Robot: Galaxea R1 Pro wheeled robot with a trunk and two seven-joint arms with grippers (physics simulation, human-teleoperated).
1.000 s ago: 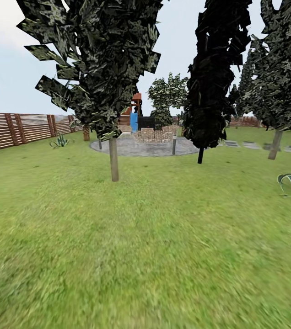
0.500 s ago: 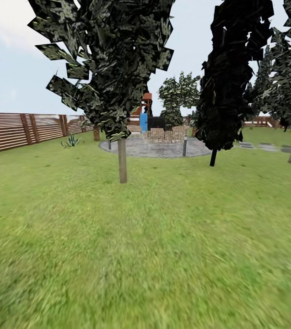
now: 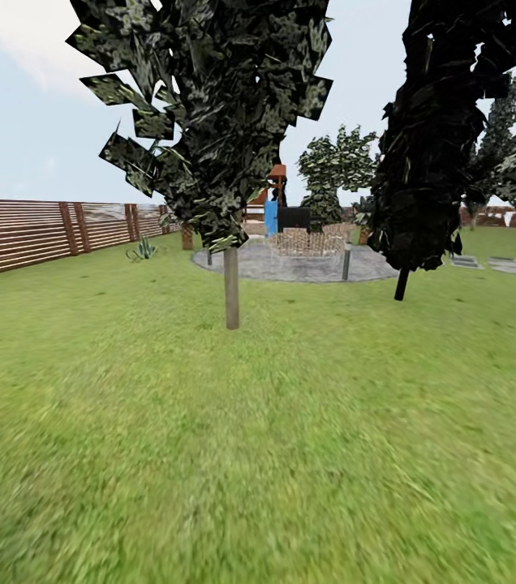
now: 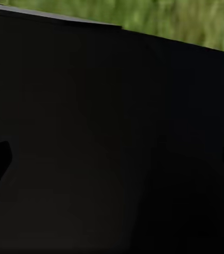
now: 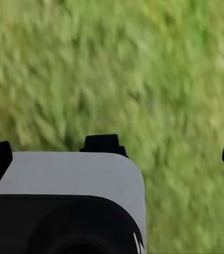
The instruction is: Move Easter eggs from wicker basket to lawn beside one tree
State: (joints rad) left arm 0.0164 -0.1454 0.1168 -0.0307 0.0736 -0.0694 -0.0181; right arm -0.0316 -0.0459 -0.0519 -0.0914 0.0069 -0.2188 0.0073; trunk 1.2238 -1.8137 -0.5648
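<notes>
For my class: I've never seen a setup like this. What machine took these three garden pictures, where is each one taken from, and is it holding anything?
These are simulator renders from a wheeled robot with two arms, steered by a person. The big picture comes from its head camera: a lawn, a thin-trunked tree, an all-black tree, a slatted fence and a paved circle behind. The other two come from cameras near each gripper. The left wrist view looks onto a dark surface close up, with a strip of grass beyond it. The right wrist view looks down at grass past a grey and black part of the robot. Nothing can be seen held, and whether the grippers are open is unclear.
</notes>
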